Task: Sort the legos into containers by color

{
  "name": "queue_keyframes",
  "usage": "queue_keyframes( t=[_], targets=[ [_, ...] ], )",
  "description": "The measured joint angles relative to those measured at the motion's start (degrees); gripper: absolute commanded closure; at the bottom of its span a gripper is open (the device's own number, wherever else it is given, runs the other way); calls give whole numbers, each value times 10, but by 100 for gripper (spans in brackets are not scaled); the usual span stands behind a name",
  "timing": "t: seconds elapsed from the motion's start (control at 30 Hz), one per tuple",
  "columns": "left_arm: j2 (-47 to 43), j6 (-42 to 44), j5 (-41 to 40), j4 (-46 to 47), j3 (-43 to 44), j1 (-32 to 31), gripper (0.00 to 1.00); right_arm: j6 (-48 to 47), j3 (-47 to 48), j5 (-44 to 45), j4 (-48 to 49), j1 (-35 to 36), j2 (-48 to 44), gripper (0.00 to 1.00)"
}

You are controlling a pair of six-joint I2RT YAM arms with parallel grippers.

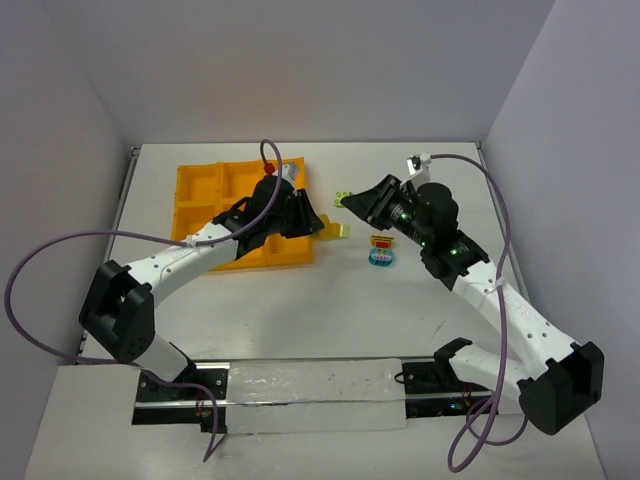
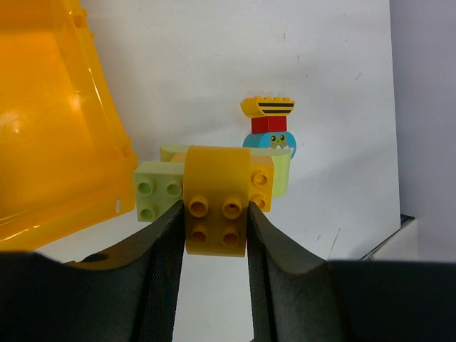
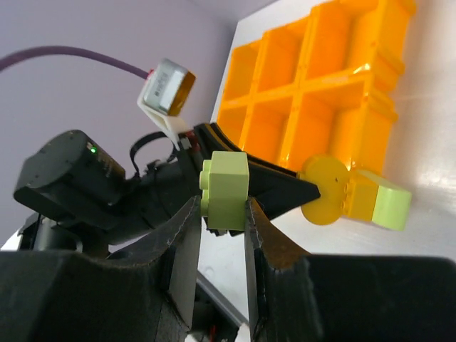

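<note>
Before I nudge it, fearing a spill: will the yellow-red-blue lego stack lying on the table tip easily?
No: the stack lies flat on its side on the table. It looks stiff, light plastic. It is already lying down, so a push likely slides it.
</note>
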Motion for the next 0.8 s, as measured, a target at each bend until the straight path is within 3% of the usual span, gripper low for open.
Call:
queue_keyframes(
  t=[0.27,0.47,0.8],
  targets=[
    [-13,10,-29,-47,2,2,100,-46,21,67,-57,-9,-1,100],
    [-95,26,-81,-119,21,43,100,-78,52,108,-83,-25,18,100],
    [-205,39,-127,-168,50,192,100,-129,163,80,-91,35,221,100]
  ],
)
